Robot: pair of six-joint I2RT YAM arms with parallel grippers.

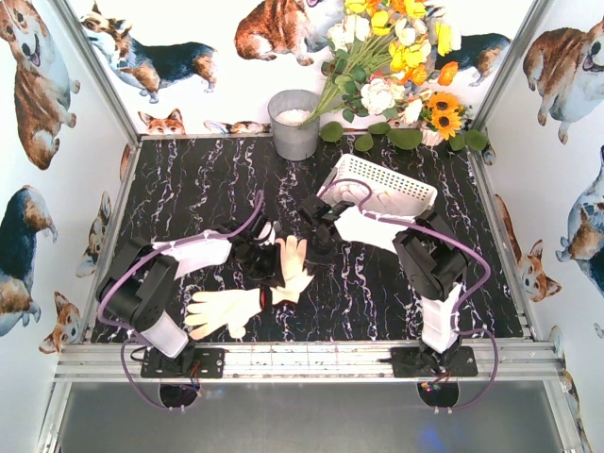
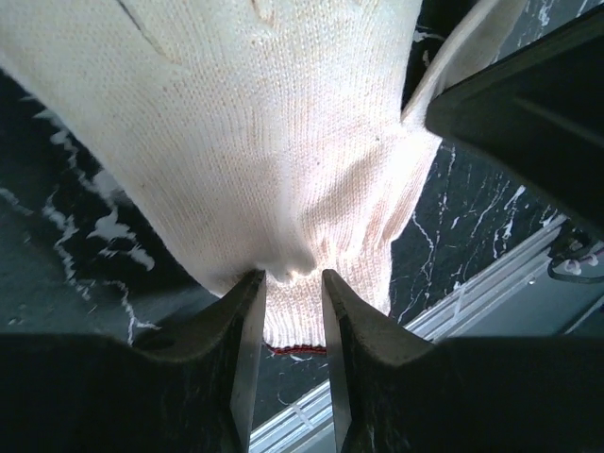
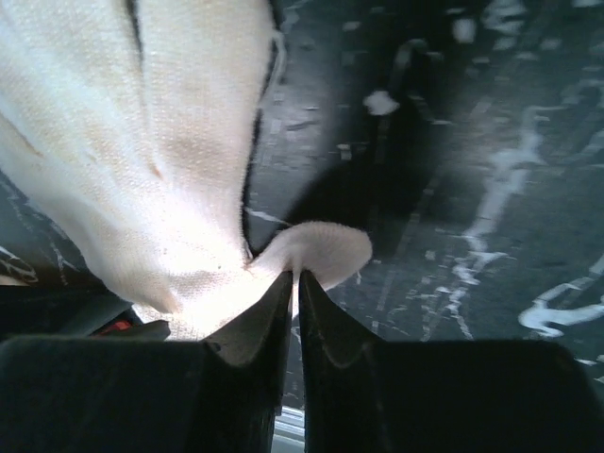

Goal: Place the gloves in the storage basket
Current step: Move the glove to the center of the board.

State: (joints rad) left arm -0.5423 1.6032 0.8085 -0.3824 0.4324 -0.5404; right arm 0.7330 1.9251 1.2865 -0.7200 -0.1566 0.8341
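Note:
A cream-white knit glove [image 1: 294, 266] lies on the dark marble table between both grippers. My left gripper [image 1: 271, 262] pinches a fold of it near the cuff; in the left wrist view the gripper [image 2: 291, 276] has its tips on the glove [image 2: 264, 142], whose cuff has a red edge. My right gripper [image 1: 318, 243] is shut on another fold; in the right wrist view the gripper [image 3: 294, 276] grips the glove [image 3: 170, 160]. A second glove [image 1: 226, 310] lies flat near the left arm's base. The white slotted storage basket [image 1: 415, 195] stands at the back right, behind the right arm.
A grey metal bucket [image 1: 294, 123] stands at the back centre. A bunch of flowers [image 1: 396, 57] leans over the back right corner. Aluminium rails [image 1: 283, 354] edge the table at the front, and printed walls close the sides.

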